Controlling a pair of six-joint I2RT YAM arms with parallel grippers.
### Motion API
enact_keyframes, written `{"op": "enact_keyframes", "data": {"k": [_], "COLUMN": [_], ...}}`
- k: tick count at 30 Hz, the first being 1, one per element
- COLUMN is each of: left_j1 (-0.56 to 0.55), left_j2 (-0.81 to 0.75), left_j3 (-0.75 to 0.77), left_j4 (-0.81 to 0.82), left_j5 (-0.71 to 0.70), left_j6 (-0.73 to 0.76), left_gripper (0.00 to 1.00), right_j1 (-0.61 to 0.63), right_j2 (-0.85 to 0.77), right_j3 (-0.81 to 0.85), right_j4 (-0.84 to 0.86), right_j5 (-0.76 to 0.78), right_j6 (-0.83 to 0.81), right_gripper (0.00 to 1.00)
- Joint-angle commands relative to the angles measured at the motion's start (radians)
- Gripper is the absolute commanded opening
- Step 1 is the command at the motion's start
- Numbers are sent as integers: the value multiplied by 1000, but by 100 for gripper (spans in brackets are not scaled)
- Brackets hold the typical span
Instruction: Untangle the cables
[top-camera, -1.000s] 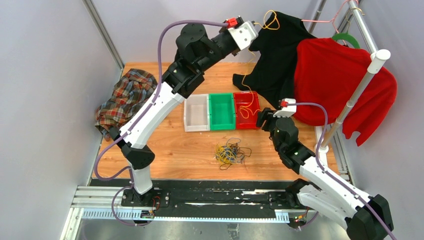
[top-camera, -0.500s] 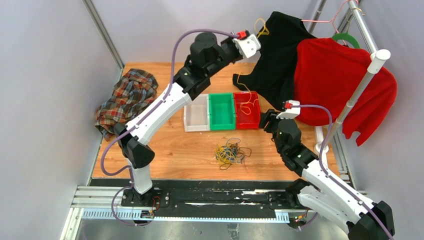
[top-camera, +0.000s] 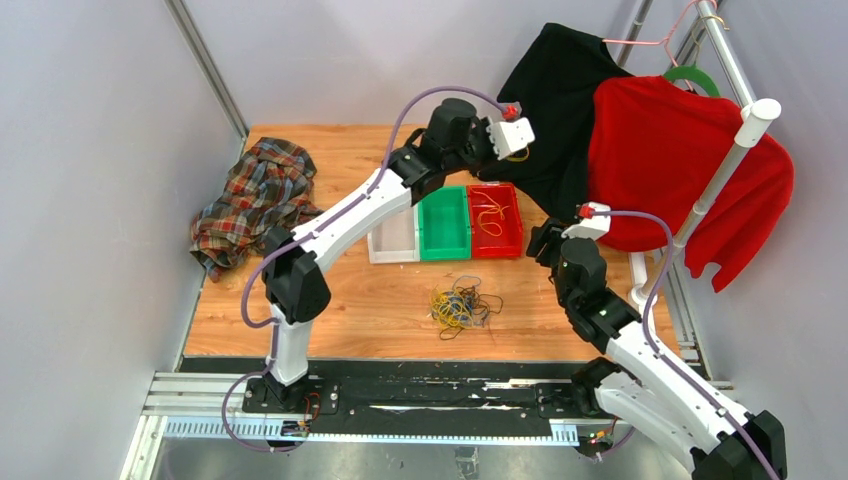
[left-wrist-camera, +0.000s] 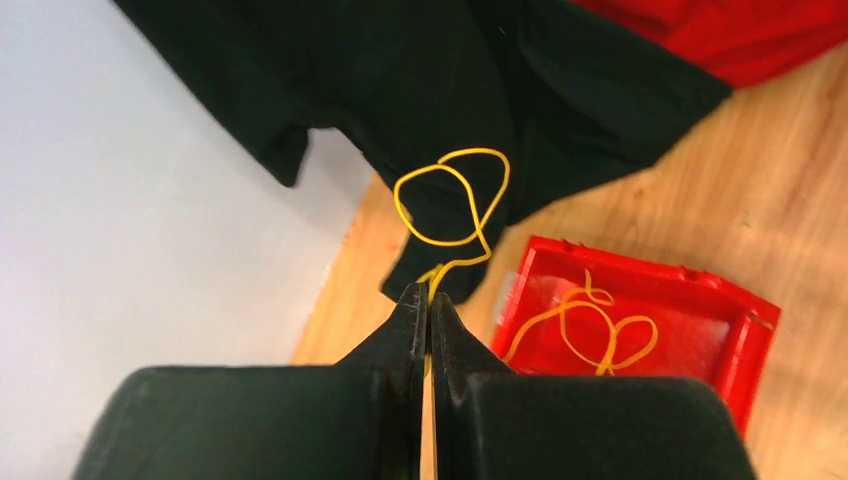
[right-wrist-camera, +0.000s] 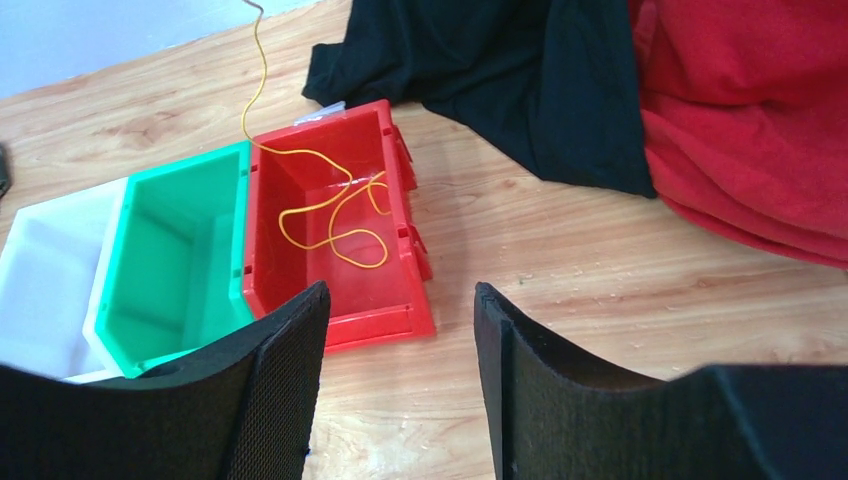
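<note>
- left claw: clamped tight on a yellow cable, fingertips pressed together with the wire pinched right at the tip
- a loop of that cable pokes out past the fingertips, in front of the black shirt
- from the right wrist view the same cable drops down over the far edge of the red bin, and its lower end lies coiled on the bin floor
- so the left claw is up in the air above the far side of the red bin, wire hanging from it
- right claw: half open, nothing between the fingers, hovering over the bench just on the near right side of the red bin
- red bin sits in a row with a green bin and a white bin, side walls touching
- the rest of the cables are a tangle of yellow, blue and black loops, lying on the bench in front of the bins, well apart from both claws
- red shirt hangs at the right, plaid shirt is bunched at the left edge of the bench
</note>
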Motion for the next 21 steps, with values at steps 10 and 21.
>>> {"op": "enact_keyframes", "data": {"k": [10,21], "left_j1": [-46,-69], "left_j2": [156,326], "left_j3": [30,69], "left_j4": [-264,-292], "left_j5": [72,-95], "left_j6": [-132,-6], "left_gripper": [1,0], "right_j1": [-82,-105], "right_j2": [-37,-14], "right_j3": [-30,-27], "right_j4": [-103,-102], "right_j5": [35,16], "right_j6": [94,99], "right_gripper": [54,54]}}
